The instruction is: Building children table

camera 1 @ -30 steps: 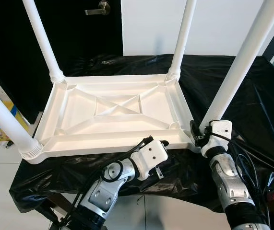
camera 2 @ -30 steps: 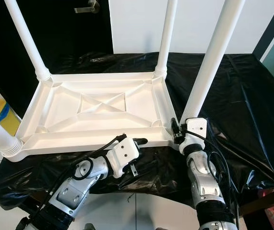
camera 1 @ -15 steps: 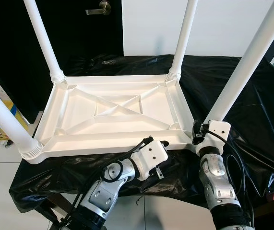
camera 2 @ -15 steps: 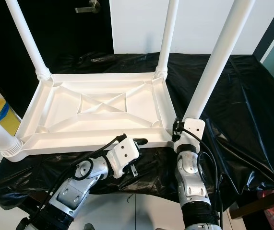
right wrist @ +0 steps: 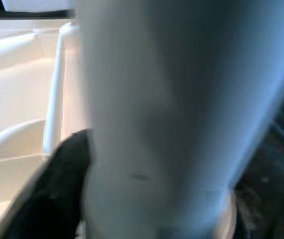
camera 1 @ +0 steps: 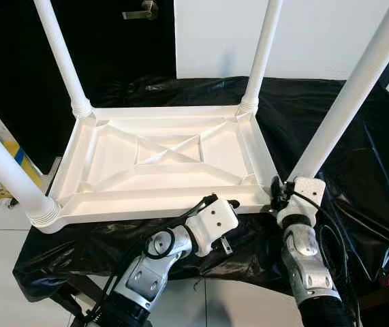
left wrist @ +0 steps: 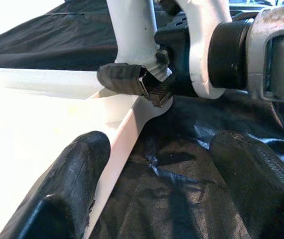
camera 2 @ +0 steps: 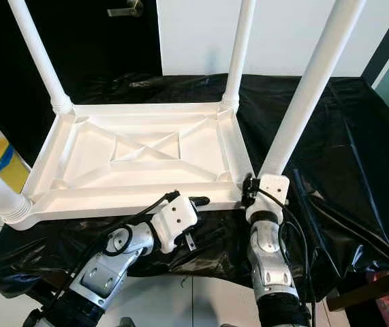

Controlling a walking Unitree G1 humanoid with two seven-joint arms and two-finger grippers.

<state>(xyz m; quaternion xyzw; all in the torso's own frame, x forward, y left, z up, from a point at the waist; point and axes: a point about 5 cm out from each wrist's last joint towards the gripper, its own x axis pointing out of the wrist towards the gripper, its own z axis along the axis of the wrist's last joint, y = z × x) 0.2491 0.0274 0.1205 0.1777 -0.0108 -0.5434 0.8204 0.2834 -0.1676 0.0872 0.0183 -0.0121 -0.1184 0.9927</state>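
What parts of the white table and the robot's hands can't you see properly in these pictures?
- Near right leg: its foot end is cut off by the top edge of both eye views; its base is hidden behind the right end effector.
- Right wrist view: that leg sits so close that it is a blur.
- Left end effector: in the eye views its fingertips are mostly hidden behind its own white housing.
- Yellow box: mostly hidden behind the near left leg.

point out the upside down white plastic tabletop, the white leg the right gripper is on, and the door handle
upside-down white plastic tabletop [camera 1: 167, 153], left eye view, on the crossed ribs at its middle
long white plastic table leg at the right gripper [camera 1: 347, 102], left eye view, halfway up the shaft
metal lever door handle [camera 1: 139, 11], left eye view, on the lever
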